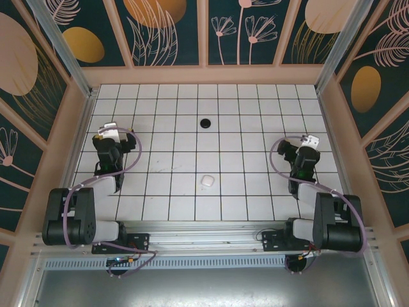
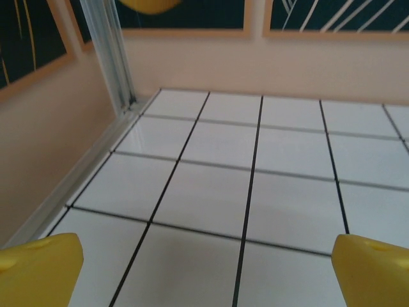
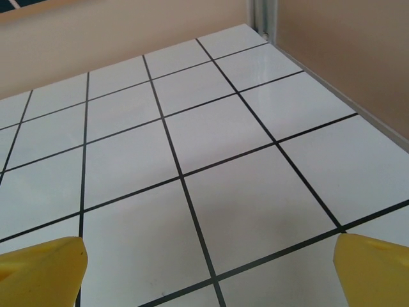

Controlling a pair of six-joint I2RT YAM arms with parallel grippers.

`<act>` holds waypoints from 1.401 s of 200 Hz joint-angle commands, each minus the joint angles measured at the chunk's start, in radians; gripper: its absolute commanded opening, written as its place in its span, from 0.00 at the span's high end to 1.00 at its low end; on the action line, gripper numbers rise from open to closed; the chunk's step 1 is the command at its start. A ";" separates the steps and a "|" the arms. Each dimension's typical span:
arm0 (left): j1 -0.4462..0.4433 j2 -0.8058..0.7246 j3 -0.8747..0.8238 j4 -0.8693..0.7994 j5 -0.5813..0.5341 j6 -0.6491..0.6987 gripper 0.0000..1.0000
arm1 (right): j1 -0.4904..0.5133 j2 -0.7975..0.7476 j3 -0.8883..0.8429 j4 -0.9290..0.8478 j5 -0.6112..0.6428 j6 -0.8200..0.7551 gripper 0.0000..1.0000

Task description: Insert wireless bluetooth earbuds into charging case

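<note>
A small white rounded charging case (image 1: 206, 181) lies on the tiled floor near the middle. A small round black case (image 1: 205, 123) lies a few tiles behind it. The earbuds are out of view; I cannot make out any loose bud. My left gripper (image 1: 110, 132) hovers at the left side, far from both cases. It is open, its yellow fingertips (image 2: 41, 268) wide apart over bare tile, with nothing at the left gripper's gap (image 2: 208, 272). My right gripper (image 1: 310, 141) stands at the right side, also open and empty, its gap (image 3: 208, 272) over bare tile.
The white tiled floor (image 1: 166, 153) is fenced by peach walls (image 1: 204, 75) with metal corner posts (image 2: 115, 57). Each gripper faces its own far corner, with the side wall (image 3: 345, 57) close by. Both arm bases (image 1: 204, 233) sit on the rail at the near edge.
</note>
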 commanded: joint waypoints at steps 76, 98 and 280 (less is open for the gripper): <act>0.004 -0.062 -0.046 0.085 0.064 -0.019 0.01 | 0.038 0.216 0.034 0.326 -0.068 -0.057 0.01; 0.004 -0.051 -0.072 0.090 0.090 -0.051 0.02 | 0.047 0.221 0.042 0.315 -0.059 -0.062 0.01; 0.003 0.162 -0.169 0.438 0.120 -0.045 0.02 | 0.056 0.229 0.058 0.299 -0.069 -0.081 0.01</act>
